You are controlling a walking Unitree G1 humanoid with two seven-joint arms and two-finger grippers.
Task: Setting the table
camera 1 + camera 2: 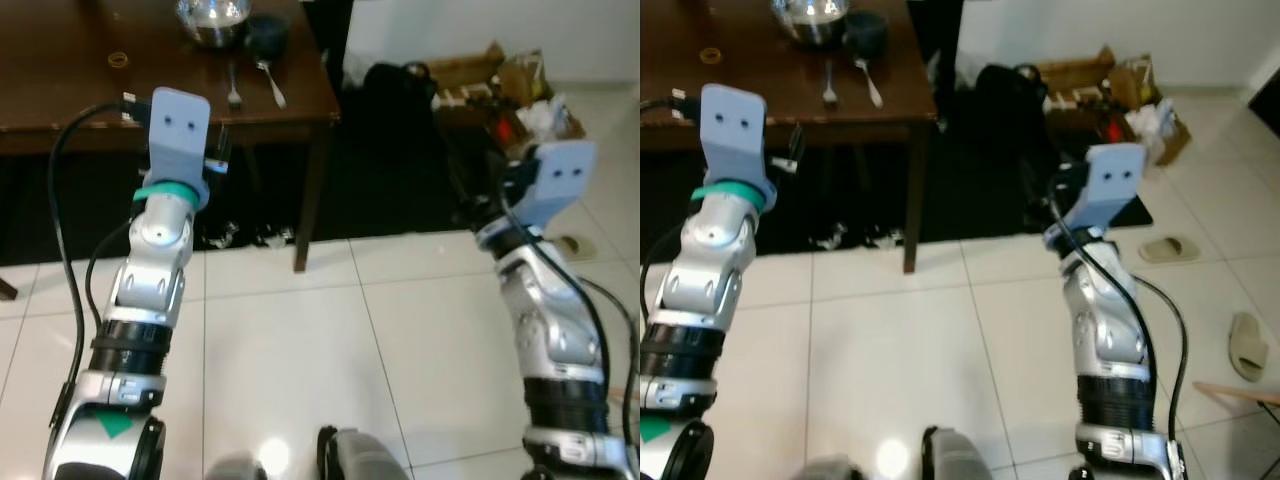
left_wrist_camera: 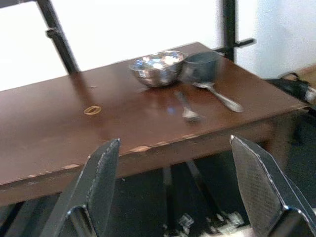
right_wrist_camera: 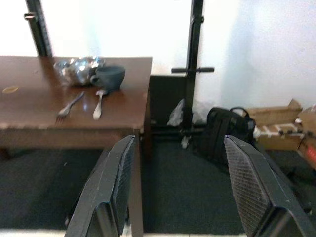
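Ahead of our spread, empty left gripper (image 2: 173, 197) lie the fork (image 2: 185, 108) and spoon (image 2: 219, 96) (thin, stiff, slippery steel): we judge mid-handle best; right gripper (image 3: 180, 192) likewise spread.

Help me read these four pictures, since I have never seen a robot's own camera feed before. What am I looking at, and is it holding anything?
You see through a humanoid robot's cameras. Two pictures come from its head, looking down at its silver arms; two come from its wrists, looking along each gripper's black fingers. The left gripper and right gripper are both open and hold nothing. Ahead stands a brown wooden table, reached by neither gripper. On it lie a shiny metal bowl, a dark cup beside it, a fork, a spoon and a small ring. To the robot's right, cardboard boxes and a black bag sit on the floor.
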